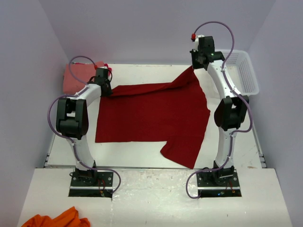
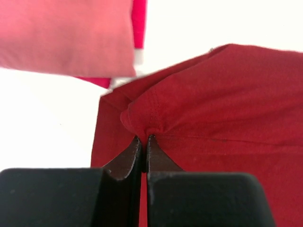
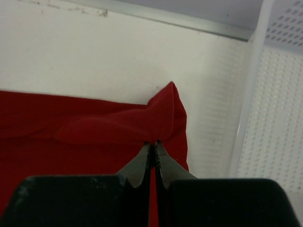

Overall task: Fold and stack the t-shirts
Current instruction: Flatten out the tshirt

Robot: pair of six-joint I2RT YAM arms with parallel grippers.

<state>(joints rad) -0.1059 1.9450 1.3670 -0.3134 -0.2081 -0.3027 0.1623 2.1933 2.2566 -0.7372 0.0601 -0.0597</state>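
Top external view, your items: dark red shirt, spread mid-table. Your left gripper: pinched tight on its far left corner. Your right gripper: clamped closed on its far right corner, beside basket. Pink shirt: far left, overlying brighter red shirt.

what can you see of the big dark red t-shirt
The dark red t-shirt is soft cloth, spread mostly flat on the white table, with one sleeve sticking out toward the near edge. Each far corner is pinched: the left pincer and the right pincer are both shut on a bunched fold of it.
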